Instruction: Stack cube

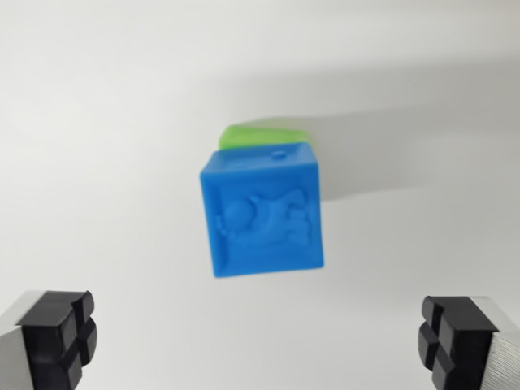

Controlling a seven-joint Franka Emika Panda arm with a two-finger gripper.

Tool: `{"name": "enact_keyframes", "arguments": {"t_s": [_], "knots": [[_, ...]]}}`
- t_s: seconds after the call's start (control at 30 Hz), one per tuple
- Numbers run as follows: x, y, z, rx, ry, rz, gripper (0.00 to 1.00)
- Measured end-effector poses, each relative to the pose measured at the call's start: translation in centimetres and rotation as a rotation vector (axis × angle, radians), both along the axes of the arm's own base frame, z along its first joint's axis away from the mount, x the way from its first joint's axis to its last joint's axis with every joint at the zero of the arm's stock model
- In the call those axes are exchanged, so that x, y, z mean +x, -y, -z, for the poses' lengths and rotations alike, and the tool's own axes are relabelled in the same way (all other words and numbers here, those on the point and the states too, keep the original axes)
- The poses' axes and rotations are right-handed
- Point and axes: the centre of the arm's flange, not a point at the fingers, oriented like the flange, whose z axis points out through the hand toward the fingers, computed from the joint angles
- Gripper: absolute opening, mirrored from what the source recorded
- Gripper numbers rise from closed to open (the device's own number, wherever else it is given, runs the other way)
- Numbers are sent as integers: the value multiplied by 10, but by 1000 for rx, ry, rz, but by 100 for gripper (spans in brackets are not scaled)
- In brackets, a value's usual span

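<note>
**Wrist view: 2 cubes stacked, jaws released**

Count: 2 cubes, 1 gripper, 2 fingertips visible.

- Blue cube sits centre frame, embossed relief on the face toward the camera, small round dimple near its far edge. Slightly rotated, picture a bit blurred.
- Green cube is under/behind the blue one; only a sliver shows past the blue cube's far edge. Blue appears to rest on top of green, touching.
- Gripper: jaws spread wide, holding nothing. Black fingertips at the near left and near right corners, both well apart from the cubes.
- Surface is plain white; a soft shadow falls to the right of the stack.
</note>
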Motion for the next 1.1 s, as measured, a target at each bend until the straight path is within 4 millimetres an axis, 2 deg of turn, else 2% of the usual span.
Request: {"name": "enact_keyframes", "arguments": {"t_s": [0.6,1.1], "knots": [[0,0,-79,1,2,0,100],[1,0,-131,2,2,0,100]]}}
